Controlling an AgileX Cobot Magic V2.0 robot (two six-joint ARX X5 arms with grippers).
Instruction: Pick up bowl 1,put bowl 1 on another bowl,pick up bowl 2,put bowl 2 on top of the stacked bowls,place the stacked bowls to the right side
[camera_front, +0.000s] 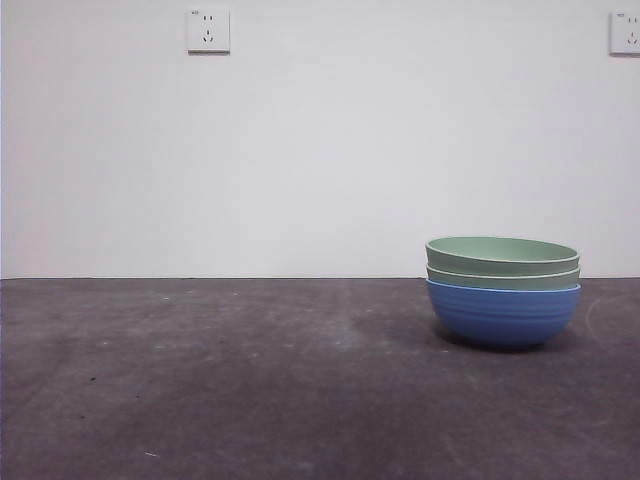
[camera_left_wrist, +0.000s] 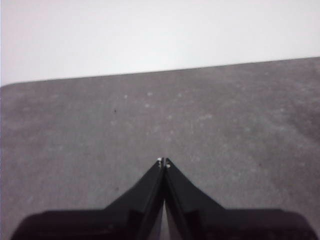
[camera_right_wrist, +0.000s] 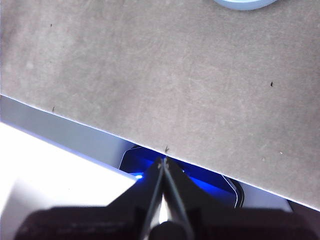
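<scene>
On my left wrist camera the left gripper (camera_left_wrist: 164, 162) has its fingers pressed together on nothing, over bare gray tabletop (camera_front: 220, 390). Further right, the stacked bowls (camera_front: 503, 290) sit on the tabletop's right side, two pale green nested in another bowl (camera_front: 503, 315). My right gripper (camera_right_wrist: 162, 162) is likewise closed, empty, beyond the tabletop's edge.
</scene>
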